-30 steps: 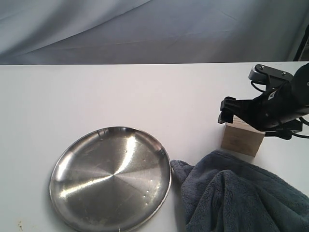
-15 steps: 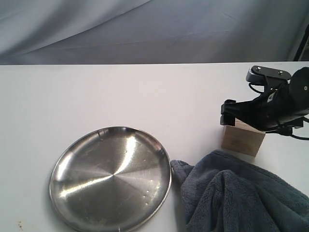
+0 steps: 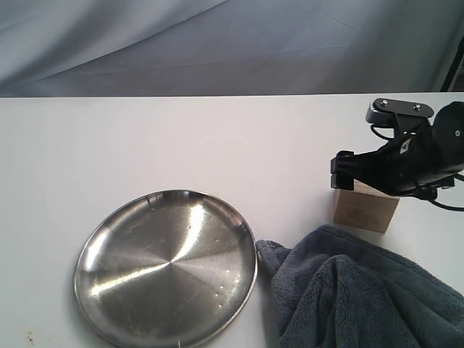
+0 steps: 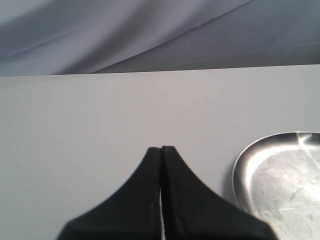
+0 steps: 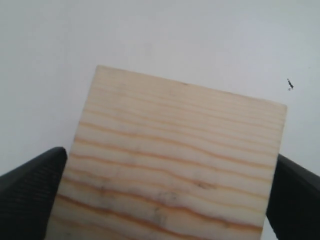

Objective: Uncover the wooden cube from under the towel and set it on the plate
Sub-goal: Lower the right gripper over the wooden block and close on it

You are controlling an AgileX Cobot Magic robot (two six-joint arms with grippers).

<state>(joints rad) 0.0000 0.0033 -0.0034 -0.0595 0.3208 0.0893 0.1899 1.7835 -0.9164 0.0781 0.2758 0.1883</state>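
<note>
The wooden cube (image 3: 365,209) stands on the white table to the right, uncovered, just behind the towel (image 3: 362,290), which lies bunched at the front right. My right gripper (image 3: 360,176) sits over the cube's top. In the right wrist view the cube (image 5: 175,150) fills the space between the gripper (image 5: 170,165) fingers, and both black fingers (image 5: 35,185) press against its sides. The steel plate (image 3: 93,243) lies at the front left, holding nothing. My left gripper (image 4: 161,150) is shut on nothing, over bare table beside the plate (image 4: 241,167); the exterior view does not show it.
A grey cloth backdrop (image 3: 217,43) hangs behind the table's far edge. The towel's near corner almost touches the plate's right rim. Bare white table (image 3: 181,138) stretches between the plate and the far edge.
My right gripper has shifted slightly down and to the side over the cube, and the cube looks no higher. The plate and towel have not moved.
</note>
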